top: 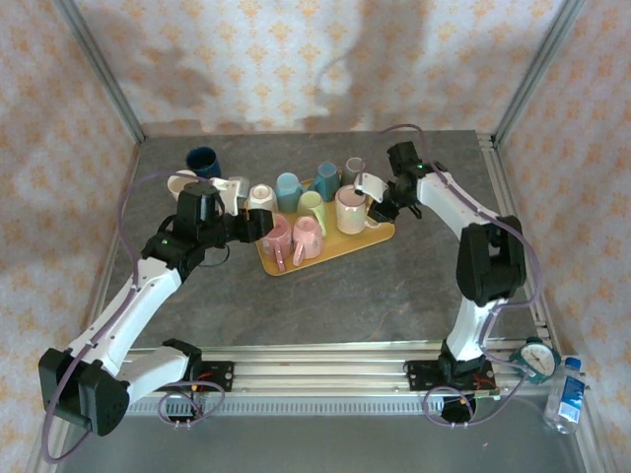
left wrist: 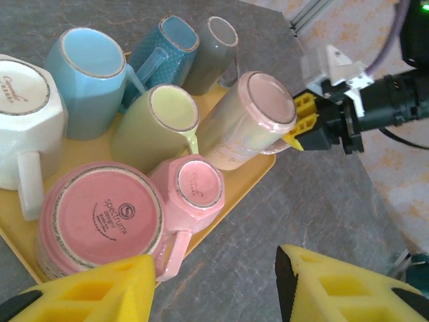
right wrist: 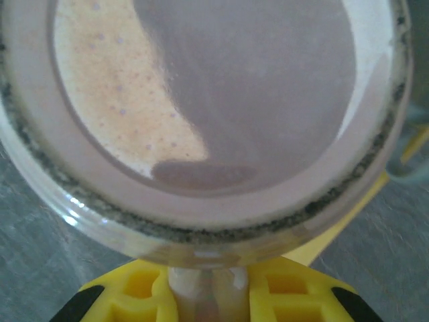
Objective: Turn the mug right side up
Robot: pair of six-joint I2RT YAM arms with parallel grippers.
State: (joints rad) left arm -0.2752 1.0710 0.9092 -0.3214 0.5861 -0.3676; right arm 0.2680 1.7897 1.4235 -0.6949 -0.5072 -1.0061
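Task object: pale pink mug [left wrist: 251, 124], inverted, base uppermost, at the right corner of the yellow tray [left wrist: 251, 178].
Task object seating: tilt or lift off the tray not determinable.
Right fingers [right wrist: 127, 295]: clenched on the pale handle [right wrist: 201, 292] of the pale pink mug, one finger on each side; mug base directly ahead of the wrist camera.
Right arm: reaching in from the right side of the table [top: 345, 296] toward the tray corner.
Left fingers [left wrist: 100, 292]: released, spread apart, nothing between them.
Left fingers position: over the near left part of the tray, just beside the large pink mug [left wrist: 100, 215]; contact not determinable.
Tray load, near row: large pink mug and small pink mug [left wrist: 198, 188], both inverted, side by side and touching.
Tray load, middle: green mug [left wrist: 157, 121], inverted, between the small pink mug and the far row.
Tray load, far row: light blue mug [left wrist: 87, 74], teal mug [left wrist: 171, 43], grey mug [left wrist: 218, 47], all inverted.
Tray load, left end: white mug [left wrist: 20, 121], inverted, handle toward the near side.
Off-tray item: dark blue mug [top: 202, 161] on the table, beyond the left arm, apart from the tray.
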